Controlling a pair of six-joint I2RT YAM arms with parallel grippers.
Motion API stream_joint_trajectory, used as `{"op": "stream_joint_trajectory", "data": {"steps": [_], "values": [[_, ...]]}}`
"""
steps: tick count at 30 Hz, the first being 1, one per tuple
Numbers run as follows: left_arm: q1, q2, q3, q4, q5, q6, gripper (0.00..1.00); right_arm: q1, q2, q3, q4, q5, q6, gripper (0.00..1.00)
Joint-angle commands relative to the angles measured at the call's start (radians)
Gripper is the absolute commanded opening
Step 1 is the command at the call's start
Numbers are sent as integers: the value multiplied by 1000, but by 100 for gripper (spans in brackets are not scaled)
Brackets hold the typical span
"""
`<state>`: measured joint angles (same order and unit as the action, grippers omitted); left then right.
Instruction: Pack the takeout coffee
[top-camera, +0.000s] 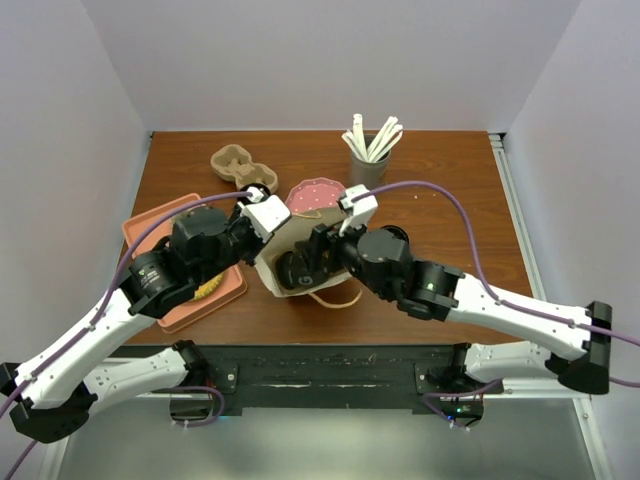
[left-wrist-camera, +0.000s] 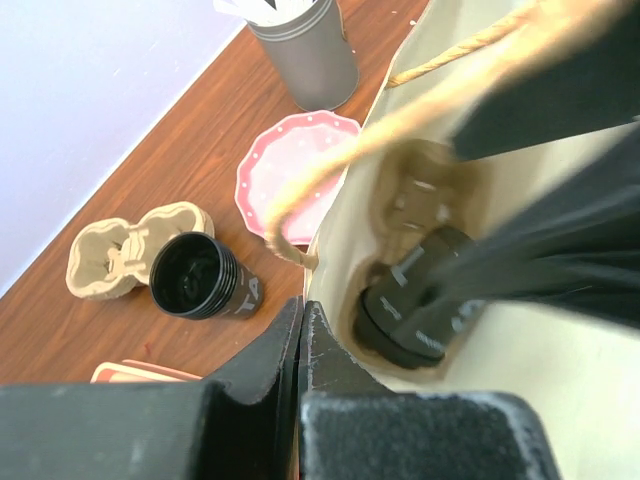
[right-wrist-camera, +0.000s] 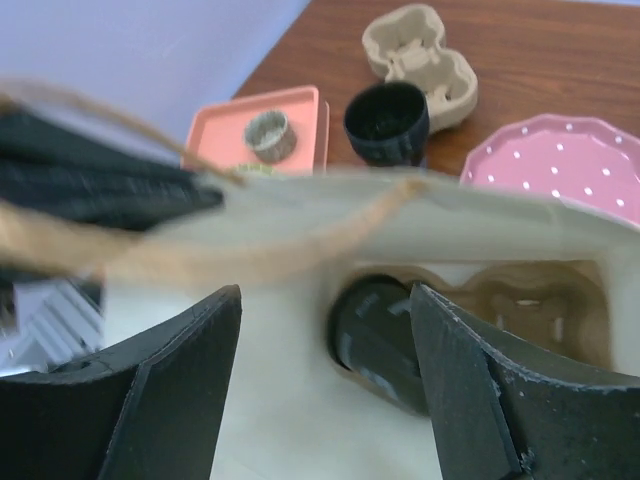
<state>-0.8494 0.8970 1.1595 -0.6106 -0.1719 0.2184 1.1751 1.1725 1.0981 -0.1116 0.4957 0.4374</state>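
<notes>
A cream bag (top-camera: 285, 240) with rope handles lies open at the table's middle. My left gripper (left-wrist-camera: 302, 305) is shut on the bag's rim (left-wrist-camera: 330, 210) and holds it open; it also shows in the top view (top-camera: 255, 235). Inside the bag a cardboard carrier (right-wrist-camera: 530, 305) holds a black coffee cup (right-wrist-camera: 375, 335). My right gripper (right-wrist-camera: 325, 295) is open and empty in the bag's mouth, its jaws on either side of that cup without touching it. A second black cup (top-camera: 255, 192) lies on the table beside an empty cardboard carrier (top-camera: 232, 165).
A pink dotted plate (top-camera: 315, 193) sits just behind the bag. A grey holder with white sticks (top-camera: 368, 165) stands at the back. A pink tray (top-camera: 150, 225) at the left holds a small ridged cup (right-wrist-camera: 267, 133). A rope handle (right-wrist-camera: 200, 250) crosses the right wrist view.
</notes>
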Motion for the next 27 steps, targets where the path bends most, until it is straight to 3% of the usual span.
{"op": "stream_joint_trajectory", "data": {"steps": [1,9,15,19,27], "values": [[0,-24,-4,51,-34,-30,0,-6,-76,-64,-86,-57,-11,73],[0,11,0,100,-17,-11,0,-6,84,37,-230,-118,-81,82],[0,22,39,106,86,-154,0,-6,104,-23,-154,-149,-92,83],[0,17,29,89,166,-252,0,-5,110,-99,-15,-180,-152,88],[0,11,23,55,203,-251,0,-29,170,-144,29,-167,-206,94]]}}
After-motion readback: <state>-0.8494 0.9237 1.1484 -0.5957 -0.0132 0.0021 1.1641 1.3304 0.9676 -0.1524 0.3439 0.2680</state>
